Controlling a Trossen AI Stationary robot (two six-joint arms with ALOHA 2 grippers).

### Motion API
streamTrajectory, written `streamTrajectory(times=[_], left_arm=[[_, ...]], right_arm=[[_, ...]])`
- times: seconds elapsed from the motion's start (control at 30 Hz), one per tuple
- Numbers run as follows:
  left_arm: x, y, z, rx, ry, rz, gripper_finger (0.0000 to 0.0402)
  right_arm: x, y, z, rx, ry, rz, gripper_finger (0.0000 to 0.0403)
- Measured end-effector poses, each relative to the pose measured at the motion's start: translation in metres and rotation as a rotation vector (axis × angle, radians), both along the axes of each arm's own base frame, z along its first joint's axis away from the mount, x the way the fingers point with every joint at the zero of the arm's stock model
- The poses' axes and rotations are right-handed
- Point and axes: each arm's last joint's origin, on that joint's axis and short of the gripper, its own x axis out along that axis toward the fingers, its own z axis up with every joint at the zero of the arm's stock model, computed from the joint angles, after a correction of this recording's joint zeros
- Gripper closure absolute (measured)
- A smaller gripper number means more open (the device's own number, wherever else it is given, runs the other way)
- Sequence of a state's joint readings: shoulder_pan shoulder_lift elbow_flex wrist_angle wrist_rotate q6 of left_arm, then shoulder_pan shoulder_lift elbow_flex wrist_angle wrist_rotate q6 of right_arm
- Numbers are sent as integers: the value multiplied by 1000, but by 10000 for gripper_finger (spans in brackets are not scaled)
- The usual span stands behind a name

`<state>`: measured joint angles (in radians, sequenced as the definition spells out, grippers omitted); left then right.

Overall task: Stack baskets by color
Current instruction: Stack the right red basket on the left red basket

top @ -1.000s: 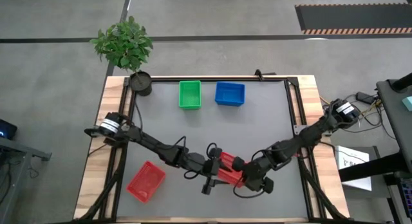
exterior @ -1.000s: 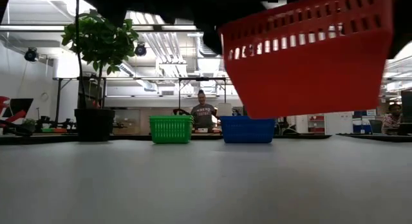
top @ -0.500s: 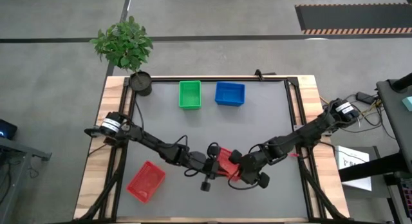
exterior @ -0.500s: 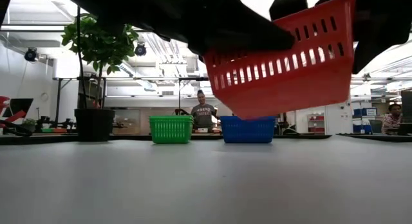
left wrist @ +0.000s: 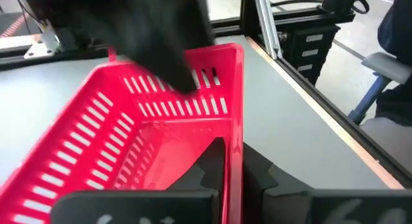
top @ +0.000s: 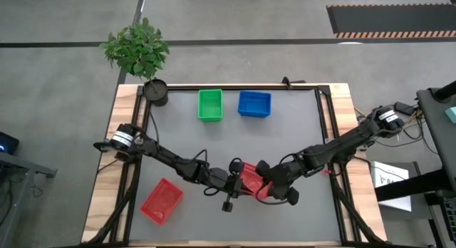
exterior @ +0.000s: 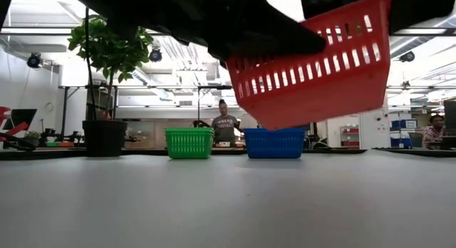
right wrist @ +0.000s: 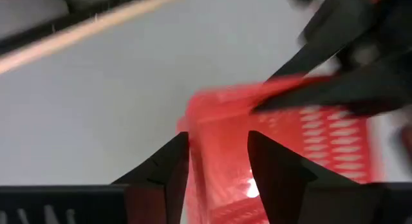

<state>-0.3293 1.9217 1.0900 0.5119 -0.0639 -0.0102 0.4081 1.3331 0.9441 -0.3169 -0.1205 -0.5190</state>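
Observation:
A red basket (top: 251, 181) hangs tilted above the table's near middle and shows large in the low view (exterior: 313, 63). My left gripper (top: 241, 182) comes from the left and is shut on it. My right gripper (top: 266, 187) is open, with a finger on either side of the basket's opposite end (right wrist: 215, 143). A second red basket (top: 162, 200) rests on its bottom at the near left. A green basket (top: 209, 104) and a blue basket (top: 254, 103) stand side by side at the far edge. My left gripper pinches one upright side wall of the red basket (left wrist: 235, 130), one finger inside the basket (left wrist: 207, 171) and one outside (left wrist: 259, 172). The fingers come nearly level from the table's left and lie along the wall. The basket is lifted clear, its right end higher. My right gripper's fingers (right wrist: 172, 165) straddle the basket's end rim; whether they touch it, I cannot tell.
A round black pot with a leafy plant (top: 156, 91) stands at the far left corner. Black frame rails (top: 324, 127) run along the table's sides. People sit in the room beyond the far edge (exterior: 225, 127).
The held red basket has shifted toward the table's left and tipped further, its right end rising. My left gripper is now shut on the basket's left end, where it was open before. My right gripper has moved a little, up and toward the far side.

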Motion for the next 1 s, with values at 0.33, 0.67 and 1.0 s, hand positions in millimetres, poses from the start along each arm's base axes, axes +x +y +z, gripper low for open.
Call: streamTrajectory(times=[0.33,0.67,1.0], left_arm=[[1,3,7,-11,-16,61,401],[-16,-6,26,-51,91,294,401],[-56,-37,76,-67,501,574,401]], right_arm=[[-15,-29,34,46,-125,-36,255],[-38,-50,53,65,-408,-53,303],[-68,-63,65,98,-543,-65,344]])
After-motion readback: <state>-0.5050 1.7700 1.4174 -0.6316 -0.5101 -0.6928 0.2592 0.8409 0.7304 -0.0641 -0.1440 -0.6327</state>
